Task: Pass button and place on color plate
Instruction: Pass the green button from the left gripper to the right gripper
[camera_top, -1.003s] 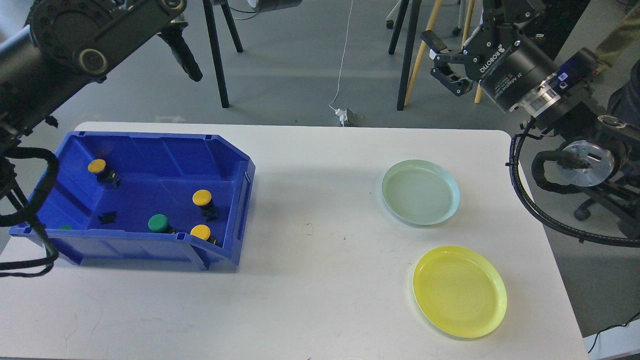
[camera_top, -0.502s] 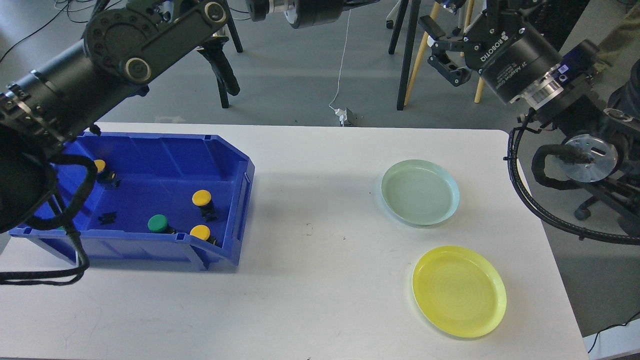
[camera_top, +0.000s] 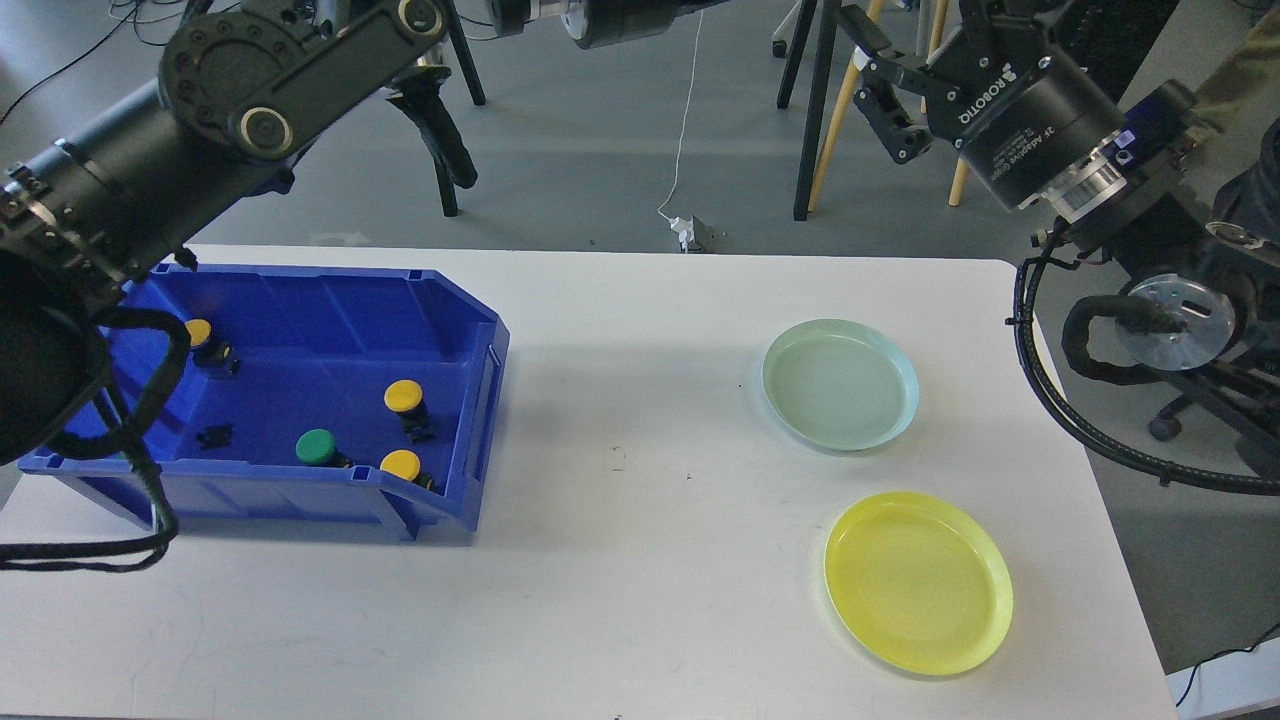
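Note:
Several push buttons lie in the blue bin (camera_top: 470, 440) at the table's left: a yellow one (camera_top: 403, 396), a yellow one (camera_top: 401, 464) near the front wall, a green one (camera_top: 316, 446), and a yellow one (camera_top: 199, 332) partly hidden by my left arm. A pale green plate (camera_top: 840, 383) and a yellow plate (camera_top: 918, 581) sit on the right. My right gripper (camera_top: 868, 85) is open and empty, high beyond the table's far right edge. My left arm (camera_top: 250, 100) rises over the bin's far left; its far end runs off the top edge.
A small black part (camera_top: 214, 436) lies on the bin floor. Black stand legs (camera_top: 815, 110) and a white cable with a plug (camera_top: 688, 232) are on the floor behind the white table (camera_top: 640, 560). My right arm's cables (camera_top: 1090, 420) hang off the table's right edge.
My left arm shifted slightly to the right over the bin's back, then held. My right gripper rose slightly and tilted further up.

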